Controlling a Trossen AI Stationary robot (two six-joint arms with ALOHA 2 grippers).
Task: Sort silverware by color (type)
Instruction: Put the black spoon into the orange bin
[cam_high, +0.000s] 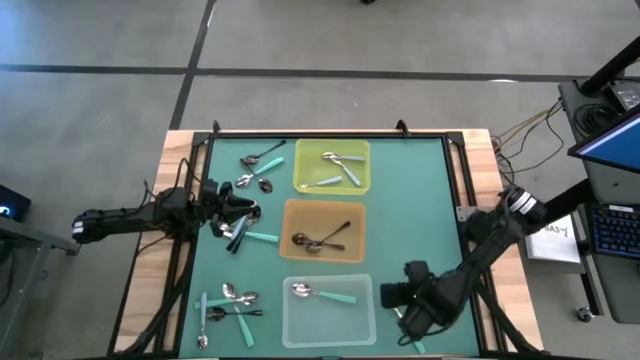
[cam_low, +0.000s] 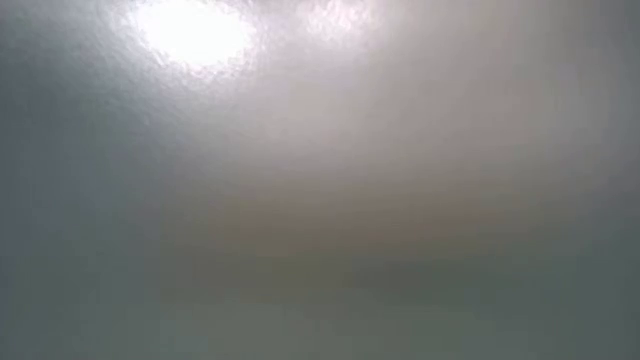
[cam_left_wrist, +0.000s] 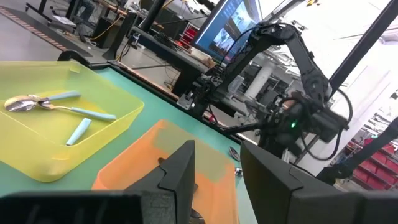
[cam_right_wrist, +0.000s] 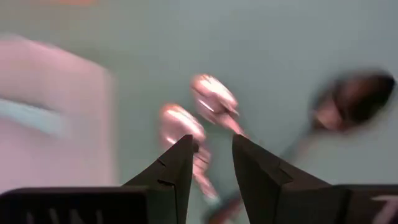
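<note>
Spoons lie in loose groups on the teal mat: at the far left (cam_high: 258, 163), beside my left gripper (cam_high: 240, 233), at the near left (cam_high: 228, 300) and under my right gripper. The yellow tray (cam_high: 305, 180) holds light-blue-handled spoons (cam_high: 340, 168), the orange tray (cam_high: 292, 222) holds dark spoons (cam_high: 322, 242), and the clear tray (cam_high: 295, 325) holds one teal-handled spoon (cam_high: 322, 293). My right gripper (cam_high: 410, 305) hangs open, pointing down, right of the clear tray. Its wrist view shows the fingers (cam_right_wrist: 211, 146) over two shiny spoons (cam_right_wrist: 214, 99) and a dark spoon (cam_right_wrist: 354, 99). My left gripper (cam_high: 238, 212) waits open at the left.
The three trays stand in a column down the mat's middle, with more spoons on the mat to their right. A black frame (cam_high: 330, 132) borders the mat. In the left wrist view my open left fingers (cam_left_wrist: 217, 152) point level across the orange tray (cam_left_wrist: 155, 155) toward my right arm (cam_left_wrist: 298, 112).
</note>
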